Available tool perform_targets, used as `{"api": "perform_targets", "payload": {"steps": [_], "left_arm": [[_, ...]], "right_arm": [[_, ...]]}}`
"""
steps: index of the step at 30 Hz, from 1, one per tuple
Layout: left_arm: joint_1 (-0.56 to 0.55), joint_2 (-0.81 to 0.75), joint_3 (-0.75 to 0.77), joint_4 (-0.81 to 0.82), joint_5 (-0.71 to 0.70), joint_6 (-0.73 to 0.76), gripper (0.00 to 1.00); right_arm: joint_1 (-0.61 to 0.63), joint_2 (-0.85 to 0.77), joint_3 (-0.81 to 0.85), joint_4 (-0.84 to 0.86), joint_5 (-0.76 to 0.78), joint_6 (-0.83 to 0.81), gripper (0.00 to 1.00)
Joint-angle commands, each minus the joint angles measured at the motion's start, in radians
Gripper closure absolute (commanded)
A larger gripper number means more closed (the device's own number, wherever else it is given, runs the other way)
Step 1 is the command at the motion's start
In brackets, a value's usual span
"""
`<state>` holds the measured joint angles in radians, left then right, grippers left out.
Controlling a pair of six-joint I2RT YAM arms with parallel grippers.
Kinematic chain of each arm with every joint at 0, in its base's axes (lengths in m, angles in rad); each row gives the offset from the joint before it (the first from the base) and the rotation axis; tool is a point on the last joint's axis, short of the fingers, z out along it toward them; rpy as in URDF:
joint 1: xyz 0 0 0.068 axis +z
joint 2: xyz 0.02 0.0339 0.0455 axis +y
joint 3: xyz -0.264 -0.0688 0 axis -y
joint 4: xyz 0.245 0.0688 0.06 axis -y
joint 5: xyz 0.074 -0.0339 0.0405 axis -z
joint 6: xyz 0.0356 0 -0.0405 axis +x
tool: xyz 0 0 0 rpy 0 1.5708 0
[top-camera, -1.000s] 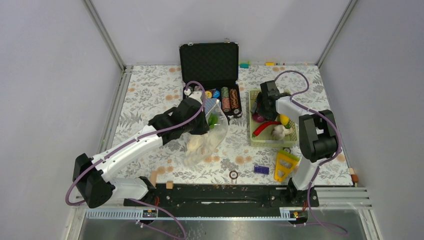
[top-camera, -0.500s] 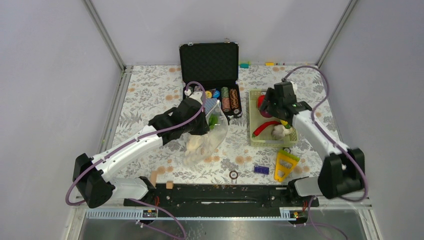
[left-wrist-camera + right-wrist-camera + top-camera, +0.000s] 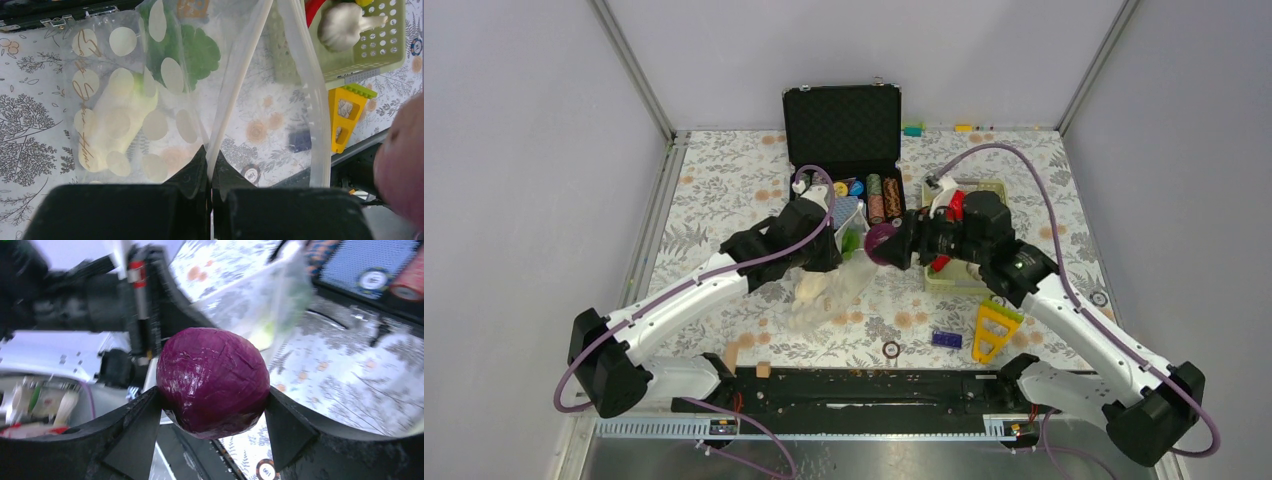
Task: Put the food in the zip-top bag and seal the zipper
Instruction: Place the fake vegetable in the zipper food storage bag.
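My left gripper [image 3: 839,238] [image 3: 210,167] is shut on the mouth edge of the zip-top bag [image 3: 832,282] [image 3: 125,100] and holds it up. The two zipper strips [image 3: 239,75] stand apart, so the mouth gapes. Inside the bag lie a green leafy piece [image 3: 197,50] and a long white piece [image 3: 117,127]. A round purple food piece [image 3: 881,243] [image 3: 212,380] sits between the fingers of my right gripper [image 3: 887,245] [image 3: 212,391], which is shut on it in the air just right of the bag's mouth. More food lies in the pale green basket [image 3: 944,280] [image 3: 382,55], including a white garlic [image 3: 345,25].
An open black case [image 3: 844,125] with striped poker chips [image 3: 879,198] stands behind the bag. A yellow wedge toy [image 3: 994,330], a small blue block [image 3: 946,339] and a loose chip [image 3: 891,349] lie near the front rail.
My right arm has swung left from the basket, carrying the purple piece to the bag's mouth. The left arm and the bag have stayed put.
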<state>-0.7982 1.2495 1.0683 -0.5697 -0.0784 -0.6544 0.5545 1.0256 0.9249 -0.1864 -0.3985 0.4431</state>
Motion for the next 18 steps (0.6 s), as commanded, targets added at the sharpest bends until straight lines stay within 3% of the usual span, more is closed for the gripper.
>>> {"api": "perform_targets", "payload": {"steps": [1, 5, 12, 18], "left_arm": [[0.006, -0.032, -0.009, 0.054, 0.002, 0.009, 1.00], [0.005, -0.024, -0.007, 0.057, 0.018, 0.006, 1.00], [0.005, -0.042, -0.015, 0.068, 0.031, 0.000, 1.00], [0.005, -0.049, -0.016, 0.068, 0.036, 0.000, 1.00]], "right_arm": [[0.116, 0.036, 0.039, 0.122, -0.088, -0.037, 0.55], [0.188, 0.114, 0.086, 0.067, -0.012, -0.068, 0.54], [0.220, 0.155, 0.094, 0.035, 0.070, -0.081, 0.37], [0.228, 0.164, 0.112, -0.001, 0.125, -0.092, 0.03]]}}
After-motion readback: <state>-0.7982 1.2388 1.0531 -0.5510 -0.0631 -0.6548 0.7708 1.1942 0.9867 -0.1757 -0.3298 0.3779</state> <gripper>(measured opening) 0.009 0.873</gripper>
